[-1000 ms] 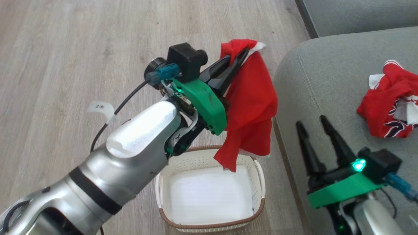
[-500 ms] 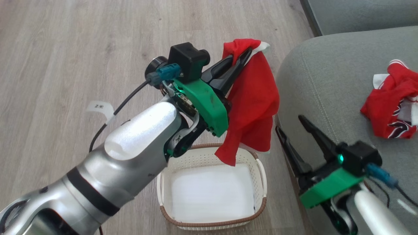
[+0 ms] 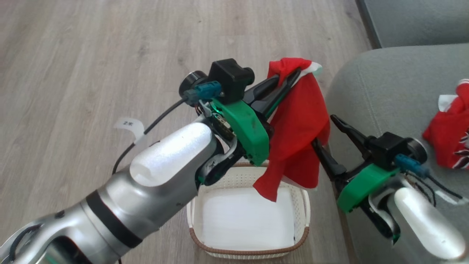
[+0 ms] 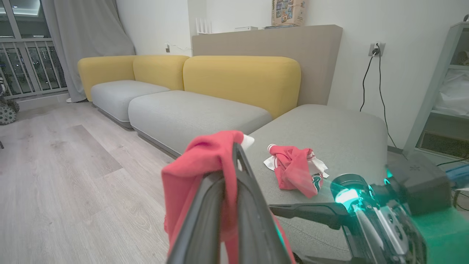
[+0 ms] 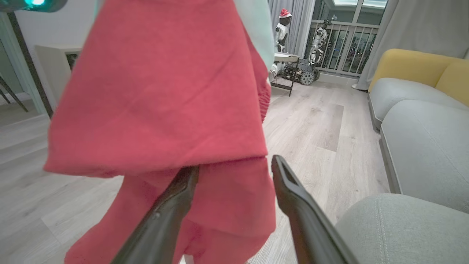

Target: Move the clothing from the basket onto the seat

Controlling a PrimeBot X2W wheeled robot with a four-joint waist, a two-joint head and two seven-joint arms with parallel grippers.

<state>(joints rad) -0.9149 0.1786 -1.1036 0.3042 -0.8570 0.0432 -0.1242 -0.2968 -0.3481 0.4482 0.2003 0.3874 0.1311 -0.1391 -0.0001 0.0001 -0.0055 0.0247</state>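
we see one red garment (image 3: 298, 121) hanging bunched from the closed jaws of the left gripper (image 3: 293, 73). its white-trimmed top edge folds over the tips, and its loose end dangles above the basket (image 3: 242, 179). the basket is rectangular, cream and perforated with a brown rim. it stands upright on the floor (image 3: 91, 73) just beside the grey-green seat (image 3: 384, 84). the jersey (image 3: 449, 137), red with white trim and black markings, lies crumpled on the seat, well apart from the basket.

The jersey (image 3: 449, 141) runs off the right edge; the red piece (image 3: 298, 121) seemingly hides one right tool (image 3: 324, 129) fingertip.
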